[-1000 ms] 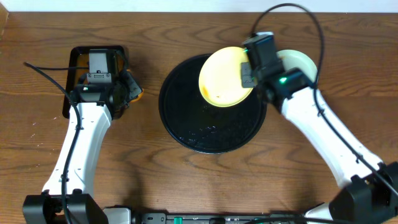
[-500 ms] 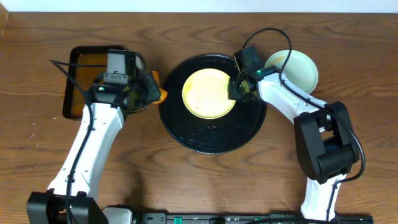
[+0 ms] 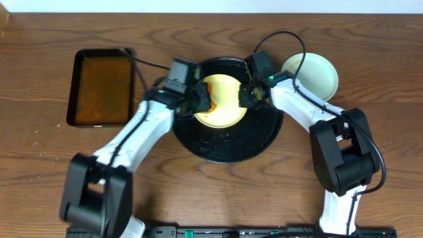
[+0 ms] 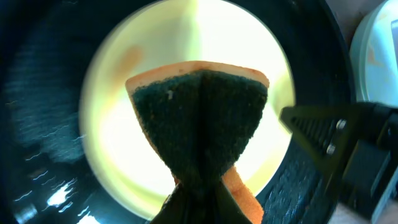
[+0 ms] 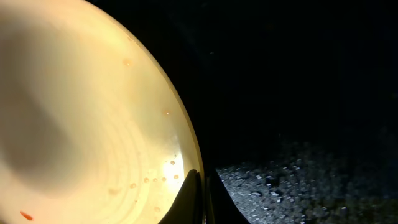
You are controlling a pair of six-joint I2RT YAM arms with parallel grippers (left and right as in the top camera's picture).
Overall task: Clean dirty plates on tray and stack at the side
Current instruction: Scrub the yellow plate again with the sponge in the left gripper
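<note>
A pale yellow plate [image 3: 223, 106] lies on the large round black tray [image 3: 225, 142]. My right gripper [image 3: 248, 94] is shut on the plate's right rim; in the right wrist view its closed fingertips [image 5: 202, 186] pinch the edge of the plate [image 5: 81, 124]. My left gripper [image 3: 198, 100] is shut on a sponge, orange with a dark green scouring face [image 4: 199, 118]. The sponge hangs over the middle of the plate [image 4: 118, 143]; contact cannot be told. A faint orange streak [image 4: 127, 59] marks the plate's upper left. A pale blue-green plate [image 3: 316, 73] rests on the table right of the tray.
A small rectangular black tray of brown liquid [image 3: 102, 86] stands at the left on the wooden table [image 3: 211, 192]. Cables loop above both wrists. The right arm's dark gripper body [image 4: 339, 143] shows at the right of the left wrist view.
The yellow plate came down flat onto the tray, still held by my right gripper. My left arm swung right from the liquid tray, carrying the sponge over the plate.
</note>
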